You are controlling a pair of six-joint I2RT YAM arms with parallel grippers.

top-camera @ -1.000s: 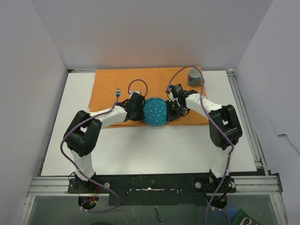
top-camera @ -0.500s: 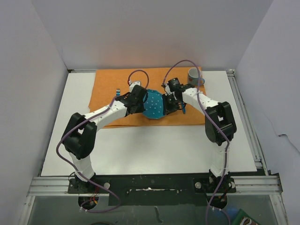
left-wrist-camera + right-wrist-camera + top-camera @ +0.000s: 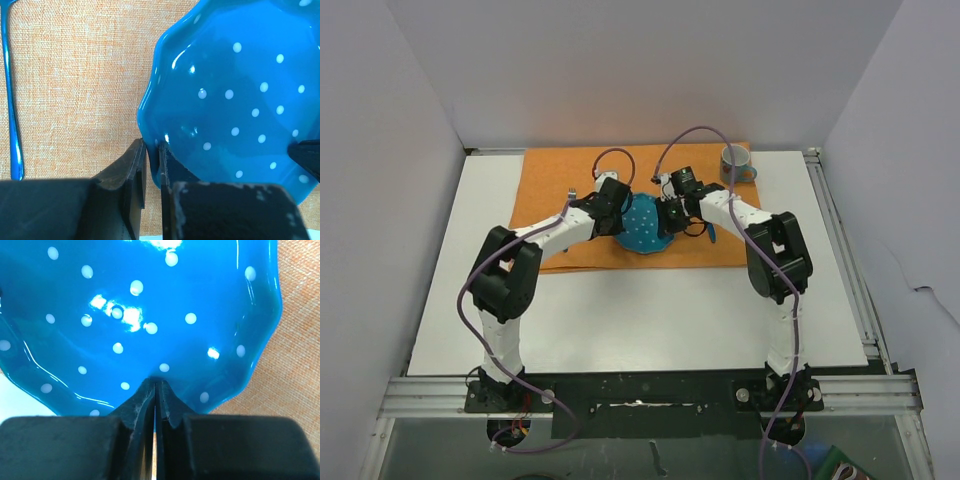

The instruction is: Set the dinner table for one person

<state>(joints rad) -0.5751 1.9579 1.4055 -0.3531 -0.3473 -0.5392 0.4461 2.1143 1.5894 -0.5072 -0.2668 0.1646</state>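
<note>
Left gripper (image 3: 151, 151) is pinched narrow on the wavy rim of the blue plate (image 3: 235, 90); the rim edge sits between its two fingers. Right gripper (image 3: 156, 386) is at the opposite rim with its jaws pressed together to a hairline slit. Its tips overlap the plate edge, but it can't be told whether any rim is actually caught between them or they only rest against it.

Likely reason for the two-sided hold: the plate is wide, glossy and thin-edged, so a single pinch would let it pivot. An arm on each side keeps it level while it is positioned. If the right side has no real bite, the load is all on the left pinch, which risks tilt.

The plate is over the orange cloth (image 3: 550, 170), which lies along the far edge of the dinner table (image 3: 640, 310), roughly mid-width. The cloth reads as the placemat, so the plate belongs at its centre. Whether the plate is resting on the cloth or lifted off it isn't clear.

A grey mug (image 3: 733, 162) stands at the cloth's far right corner, well apart from the plate, the usual drink spot. A blue fork (image 3: 11, 100) lies on the cloth left of the plate, not touching it.

No brand, label or writing is readable. The plate has only white dots, and the mug is too small to check.
</note>
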